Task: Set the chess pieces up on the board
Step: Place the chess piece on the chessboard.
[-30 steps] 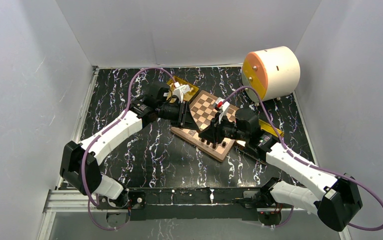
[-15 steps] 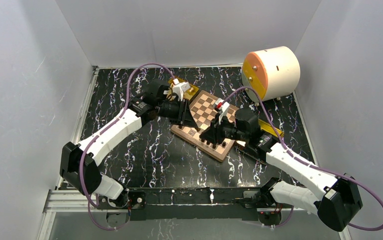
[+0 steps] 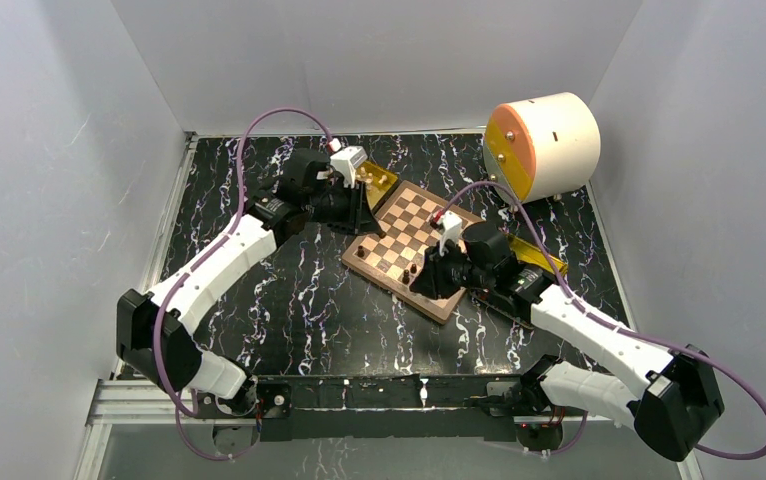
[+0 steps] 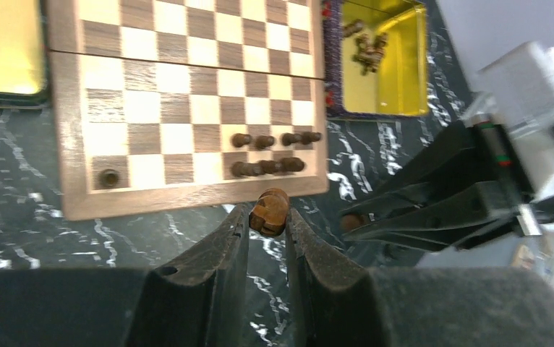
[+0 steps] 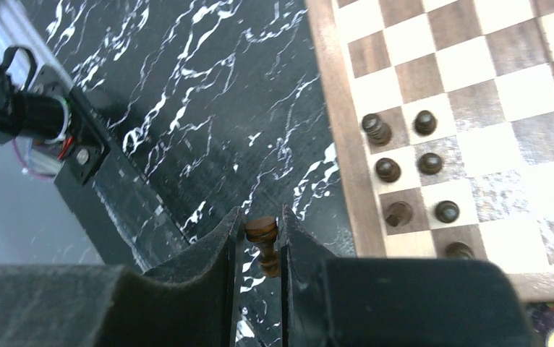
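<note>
Left hand [image 4: 265,217]: clamped on dark piece [image 4: 270,206], drawn back off board [image 4: 187,196] edge.
Right hand [image 5: 260,217]: pinching second dark piece [image 5: 262,231], likewise retreated beside board.
Placed pieces [image 4: 267,153] cluster in one corner; two placements pending.

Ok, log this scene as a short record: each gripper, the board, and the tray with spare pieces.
left gripper: shut on first dark piece, seen just off the board's edge
right gripper: shut on second dark piece, over the table beside the board
board: corner cluster of dark pieces in two rows; lone dark piece at the opposite corner of that edge
gold tray: spare dark pieces inside
</note>
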